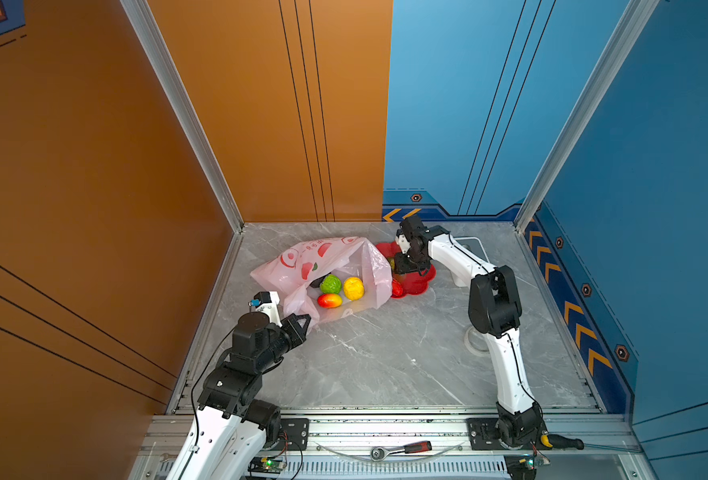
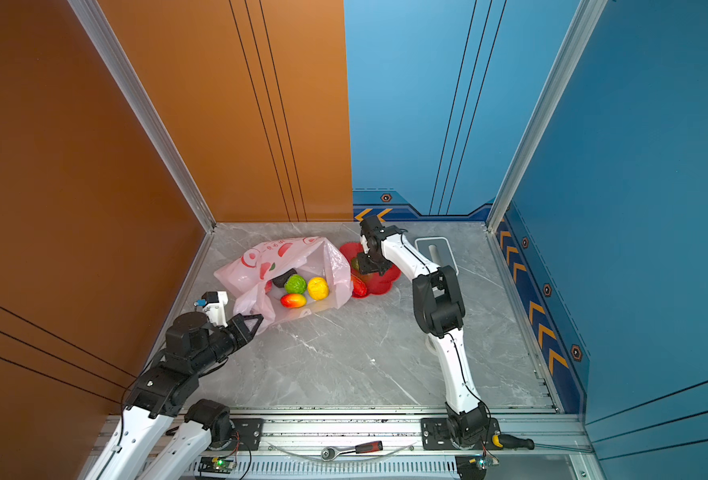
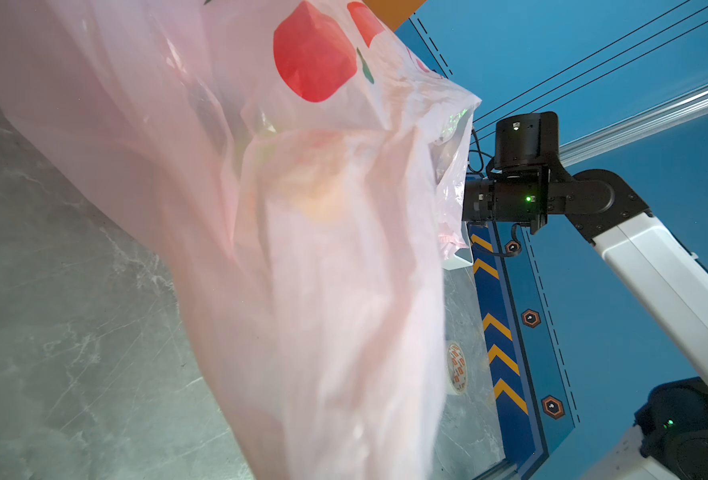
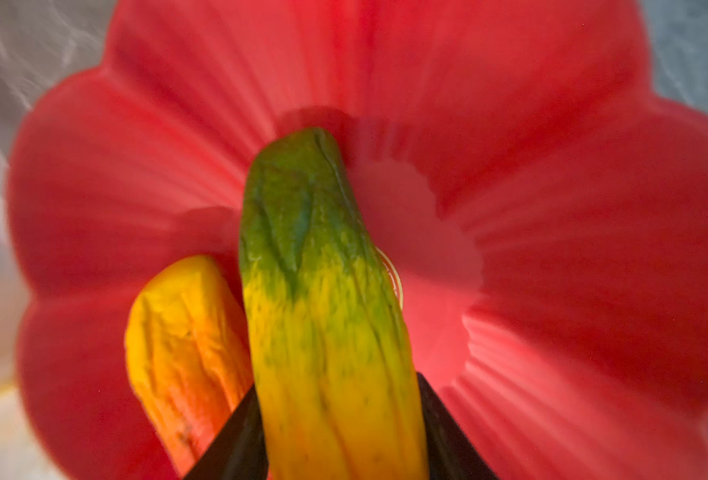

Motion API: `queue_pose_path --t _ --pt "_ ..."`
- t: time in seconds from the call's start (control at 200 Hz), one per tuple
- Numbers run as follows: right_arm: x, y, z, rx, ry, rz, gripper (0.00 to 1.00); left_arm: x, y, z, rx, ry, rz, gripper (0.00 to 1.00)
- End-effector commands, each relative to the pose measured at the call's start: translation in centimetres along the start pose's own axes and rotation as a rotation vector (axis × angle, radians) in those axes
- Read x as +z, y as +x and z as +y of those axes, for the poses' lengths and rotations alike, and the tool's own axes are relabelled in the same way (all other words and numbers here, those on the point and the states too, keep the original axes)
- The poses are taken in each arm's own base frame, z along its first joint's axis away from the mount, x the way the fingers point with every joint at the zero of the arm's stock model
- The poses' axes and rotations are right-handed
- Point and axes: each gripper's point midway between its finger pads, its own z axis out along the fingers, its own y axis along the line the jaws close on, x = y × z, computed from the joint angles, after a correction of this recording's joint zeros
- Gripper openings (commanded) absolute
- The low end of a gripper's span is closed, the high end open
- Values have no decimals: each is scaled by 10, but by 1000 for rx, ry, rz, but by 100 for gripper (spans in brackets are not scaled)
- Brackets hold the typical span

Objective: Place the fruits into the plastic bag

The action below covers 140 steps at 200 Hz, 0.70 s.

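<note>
Fruits: a green-yellow mango (image 4: pixel 323 291) is clamped between the right jaws over the red dish (image 4: pixel 552 166), a yellow-orange fruit (image 4: pixel 186 345) just beside it. The left jaws pinch the plastic bag (image 1: pixel 315 257) at its rim; inside, on the counter (image 1: pixel 385 353), lie a green fruit (image 1: pixel 330 284), lemon (image 1: pixel 353 288) and red-yellow mango (image 1: pixel 329 300).
</note>
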Motion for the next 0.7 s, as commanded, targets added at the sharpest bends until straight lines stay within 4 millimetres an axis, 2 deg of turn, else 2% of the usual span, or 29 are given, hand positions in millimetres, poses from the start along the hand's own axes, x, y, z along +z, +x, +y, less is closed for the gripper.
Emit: queue_pose_path --t 0.0,0.17,0.2,0.21,0.235,0.37,0.461,0.566,0.696 --pt "-24 -8 6 53 -73 -59 48 -5 -5 -4 -1 9 -19 0" --pt "-50 -9 13 120 -193 -125 48 -6 -6 -5 -5 12 -23 0" --pt "-44 0 11 141 -214 -106 48 -6 -6 -5 -4 13 -24 0" --pt "-53 -1 13 143 -225 -123 48 -6 -6 -5 -5 13 -23 0" --pt "-60 -3 14 152 -252 -141 48 -6 -6 -5 -4 14 -24 0" --pt "-84 -3 15 215 -365 -201 48 -5 -7 -7 -5 20 -20 0" --pt "-91 -3 9 248 -394 -222 47 -3 -8 -8 -8 24 -19 0" --pt "-85 1 8 220 -355 -198 49 0 -8 -9 -13 28 -18 0" --pt "-57 7 5 137 -215 -132 51 3 -9 -10 -15 32 -12 0"
